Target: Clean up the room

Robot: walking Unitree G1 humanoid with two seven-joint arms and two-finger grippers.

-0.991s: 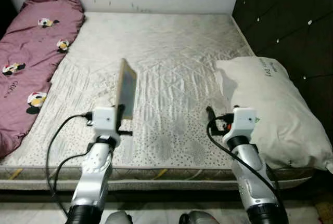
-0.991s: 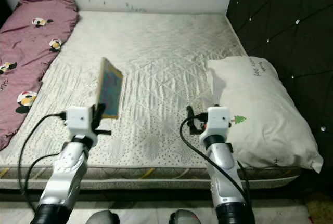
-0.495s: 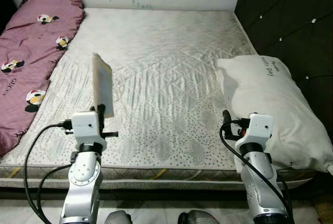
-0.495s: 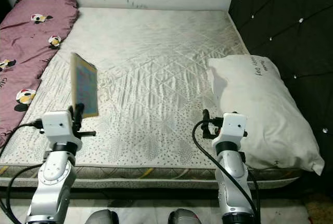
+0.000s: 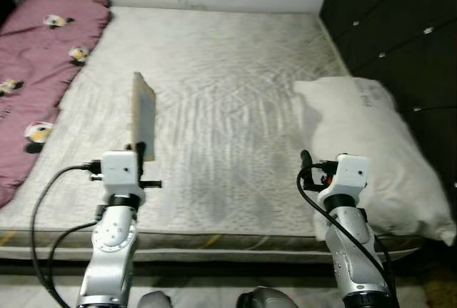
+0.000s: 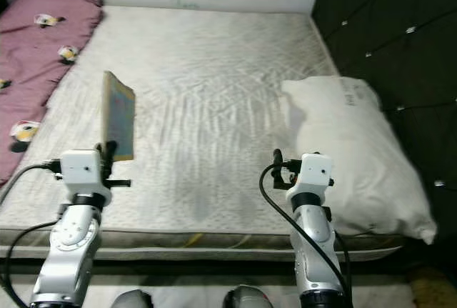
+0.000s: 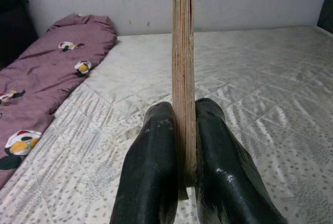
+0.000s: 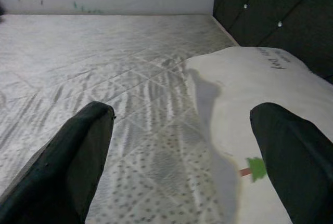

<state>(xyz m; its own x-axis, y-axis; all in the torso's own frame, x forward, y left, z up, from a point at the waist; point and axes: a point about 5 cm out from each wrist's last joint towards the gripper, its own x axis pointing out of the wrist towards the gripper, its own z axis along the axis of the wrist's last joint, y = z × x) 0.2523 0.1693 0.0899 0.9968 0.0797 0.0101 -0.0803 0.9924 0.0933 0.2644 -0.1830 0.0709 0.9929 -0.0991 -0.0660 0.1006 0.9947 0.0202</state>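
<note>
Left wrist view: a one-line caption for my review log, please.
Left hand shut on an upright book over the mattress, purple quilt beside it.

- Left gripper (image 7: 179, 182), clamped on the thin book (image 5: 143, 115), raised slightly since a second ago; little shift in the last half second.
- Book still at about the same angle in the head views, upright now.
- Right gripper (image 8: 182, 156) pulled back toward the near edge beside the pillow (image 5: 371, 143), fingers spread.
- Head views blurred now, framing slightly shifted.
</note>
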